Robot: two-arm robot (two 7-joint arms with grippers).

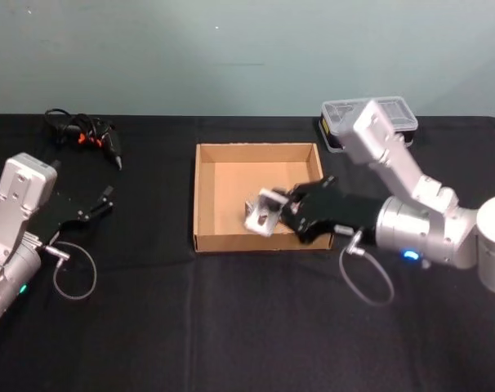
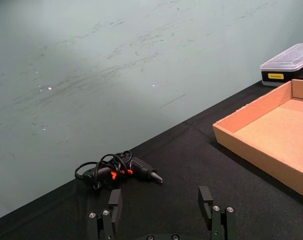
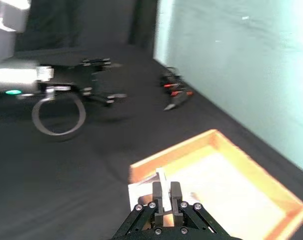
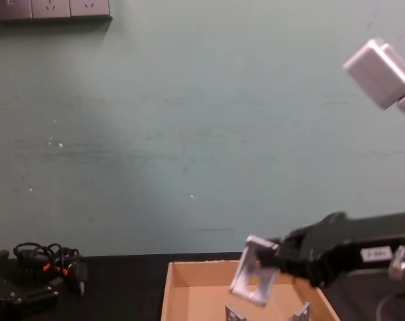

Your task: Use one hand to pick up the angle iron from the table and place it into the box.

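The right hand held the angle iron over the box.

The right gripper [image 1: 282,209] was closed tight on the angle iron [image 1: 262,213], which hung tilted above the box [image 1: 203,196], near its 6 o'clock side. It should go lower before letting go, so the piece drops gently. The left gripper [image 1: 100,202] rested open at 9 o'clock, well apart.

Tan box [image 1: 205,196], silver angle iron [image 1: 262,214], matte black table [image 1: 231,327].
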